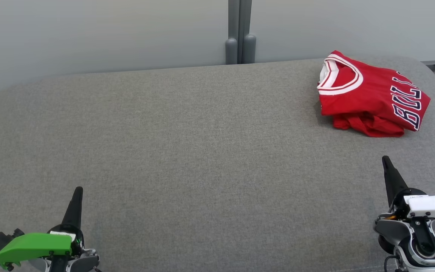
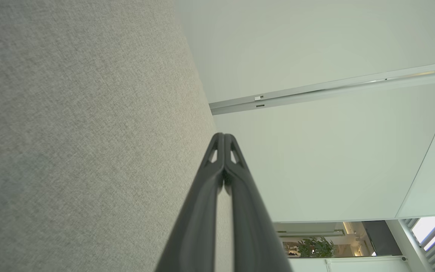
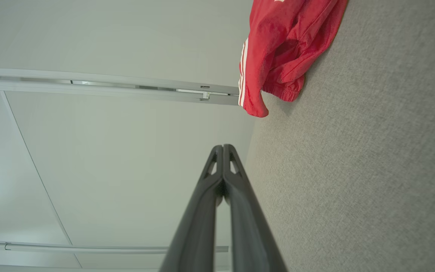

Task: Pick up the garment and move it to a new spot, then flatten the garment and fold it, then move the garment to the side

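left pincer (image 1: 78, 188) and right pincer (image 1: 385, 158) are resting pressed together, empty; shirt (image 1: 368, 94) is lying folded ahead of the right pincer, off to the side as wanted.

The garment (image 1: 372, 94) was a red sports jersey, folded into a compact, roughly rectangular bundle. It lay at the far right corner of the grey fabric surface (image 1: 187, 151), close to the rounded edge. Its neck opening, trimmed in white bands with a thin red stripe, faced the far left of the bundle. Large dark letters outlined in white ran down the right side (only part of the word could be read). Along the near edge a lower layer bulged out in loose, rumpled folds. From the right wrist view the garment (image 3: 281, 49) showed a white-striped edge and a gathered hem.
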`<state>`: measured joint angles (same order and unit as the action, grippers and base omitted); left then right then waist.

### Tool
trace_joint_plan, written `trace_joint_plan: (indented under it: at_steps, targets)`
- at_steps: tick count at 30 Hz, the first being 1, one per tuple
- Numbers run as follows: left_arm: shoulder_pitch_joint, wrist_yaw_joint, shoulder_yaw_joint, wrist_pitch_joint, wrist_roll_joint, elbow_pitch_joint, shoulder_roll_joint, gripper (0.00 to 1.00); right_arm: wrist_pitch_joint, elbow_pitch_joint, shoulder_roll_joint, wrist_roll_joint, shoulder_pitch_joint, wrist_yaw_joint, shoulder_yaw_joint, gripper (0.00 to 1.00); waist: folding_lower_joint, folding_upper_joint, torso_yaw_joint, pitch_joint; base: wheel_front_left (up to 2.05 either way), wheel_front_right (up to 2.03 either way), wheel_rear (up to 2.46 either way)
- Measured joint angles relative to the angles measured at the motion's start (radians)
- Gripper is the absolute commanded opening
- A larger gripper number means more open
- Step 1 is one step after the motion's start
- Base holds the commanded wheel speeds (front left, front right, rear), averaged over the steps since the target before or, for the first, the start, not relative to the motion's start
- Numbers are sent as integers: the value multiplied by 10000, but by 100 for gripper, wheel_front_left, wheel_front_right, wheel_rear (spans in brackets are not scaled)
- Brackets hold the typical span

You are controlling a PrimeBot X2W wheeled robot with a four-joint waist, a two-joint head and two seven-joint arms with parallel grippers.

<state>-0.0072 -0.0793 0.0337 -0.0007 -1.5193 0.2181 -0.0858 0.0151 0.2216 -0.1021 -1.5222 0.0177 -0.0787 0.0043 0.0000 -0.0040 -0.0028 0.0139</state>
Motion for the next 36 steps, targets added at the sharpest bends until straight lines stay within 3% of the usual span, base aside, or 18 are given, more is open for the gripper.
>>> trace_joint_plan:
  at_steps: [13, 36]
  targets:
    - [-192, -295, -96, 278, -1595, 295, -46, 0, -337, 236, -27, -1651, 189, -268, -263, 0, 0, 0, 29, -100, 0, 0, 0]
    - [-341, -309, -155, 311, -1599, 393, -48, 0, -347, 397, -29, -1705, 343, -351, -293, 0, 0, 0, 28, -105, 0, 0, 0]
